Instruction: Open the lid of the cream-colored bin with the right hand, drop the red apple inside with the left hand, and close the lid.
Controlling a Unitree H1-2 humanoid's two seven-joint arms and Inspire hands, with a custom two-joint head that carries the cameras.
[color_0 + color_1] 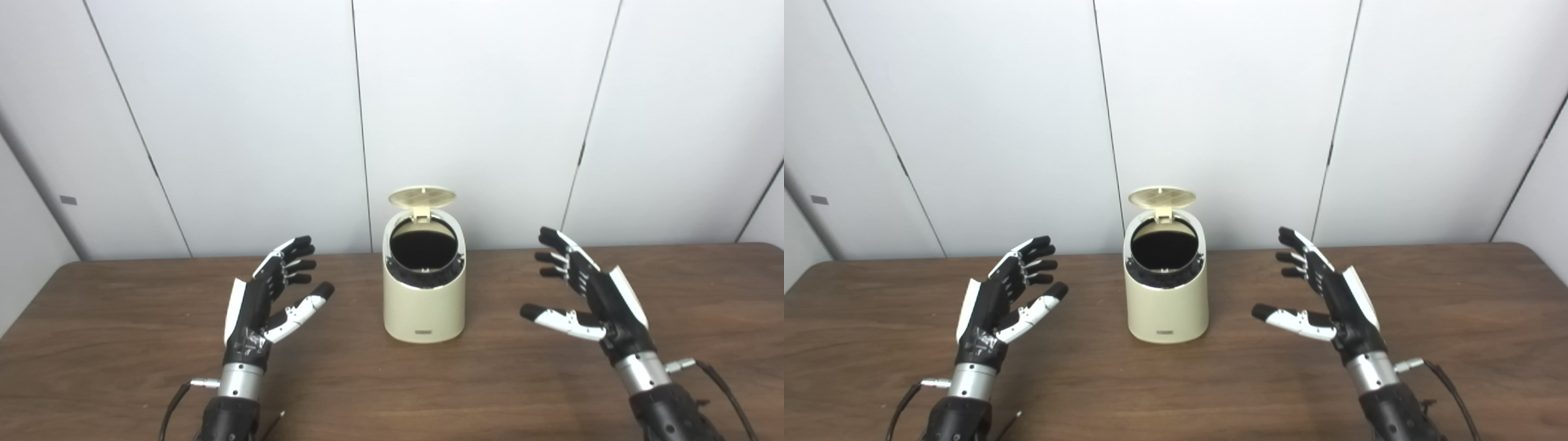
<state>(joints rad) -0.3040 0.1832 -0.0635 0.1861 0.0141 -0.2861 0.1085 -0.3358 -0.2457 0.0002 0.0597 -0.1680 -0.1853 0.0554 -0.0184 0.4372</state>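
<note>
The left hand (269, 294) sits in the lower left of the frame, released and empty, its fingers spread and its palm turned toward the middle of the picture. The right hand (582, 288) mirrors it in the lower right, likewise released and holding nothing, thumb pointing inward. Both hover well apart from the cream-colored bin (424, 294), which stands at the centre of the brown table (122, 343), between them, probably so either arm can reach it without crossing the other. The lid (422, 196) is tipped up on its rear hinge, leaving the dark mouth exposed toward the cameras. No red apple shows anywhere on the table or in either hand; whether it lies inside the dark bin cannot be told. Judging from this, closing the lid remains.
</note>
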